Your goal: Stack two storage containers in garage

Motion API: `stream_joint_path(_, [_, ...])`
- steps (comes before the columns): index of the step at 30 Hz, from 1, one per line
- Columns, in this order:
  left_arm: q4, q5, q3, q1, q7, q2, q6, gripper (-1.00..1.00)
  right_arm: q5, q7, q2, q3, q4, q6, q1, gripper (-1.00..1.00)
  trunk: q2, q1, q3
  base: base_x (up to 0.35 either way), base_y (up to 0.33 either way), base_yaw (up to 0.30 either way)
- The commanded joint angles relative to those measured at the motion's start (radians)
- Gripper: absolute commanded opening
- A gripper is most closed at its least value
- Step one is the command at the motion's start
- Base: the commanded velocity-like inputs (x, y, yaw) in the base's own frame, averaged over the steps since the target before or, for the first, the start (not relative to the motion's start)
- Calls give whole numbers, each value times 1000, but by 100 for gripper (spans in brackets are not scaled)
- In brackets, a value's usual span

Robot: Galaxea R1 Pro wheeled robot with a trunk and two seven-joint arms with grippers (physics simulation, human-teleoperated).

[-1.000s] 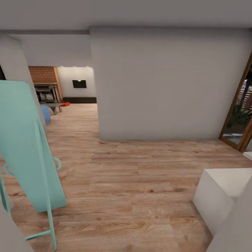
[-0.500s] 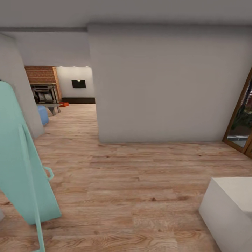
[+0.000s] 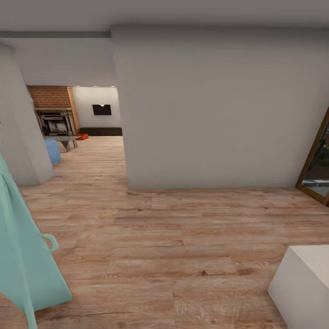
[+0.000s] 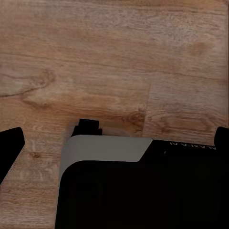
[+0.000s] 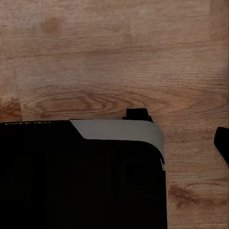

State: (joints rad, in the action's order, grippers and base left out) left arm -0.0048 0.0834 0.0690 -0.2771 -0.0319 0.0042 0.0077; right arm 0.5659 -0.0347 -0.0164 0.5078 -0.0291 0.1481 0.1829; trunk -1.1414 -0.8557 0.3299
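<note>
Fingers' state I cannot tell; view has moved forward, living room (image 3: 73,123) nearer, 1 orange container (image 3: 82,136) ahead.

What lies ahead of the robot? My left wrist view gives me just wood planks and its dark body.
Observer: A pale grey wall faces it; an opening to the left leads toward a brick fireplace.
Operator: Any container in sight?
Observer: A small orange-red shape, likely a storage container, lies on the floor by that fireplace, far off.
Operator: Obstacles nearby?
Observer: A teal board leans close on the left, and a white block sits on the right.
</note>
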Motion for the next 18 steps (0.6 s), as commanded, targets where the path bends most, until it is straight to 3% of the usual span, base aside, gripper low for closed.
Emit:
stream_joint_path(1, [0, 9, 6, -1, -3, 0, 1, 100, 11, -4, -1, 8, -3, 5, 1, 100, -1, -1, 1, 327, 0, 0])
stream_joint_path(18, [0, 9, 6, -1, -3, -1, 0, 100, 11, -4, -1, 8, -3, 5, 1, 100, -1, -1, 1, 327, 0, 0])
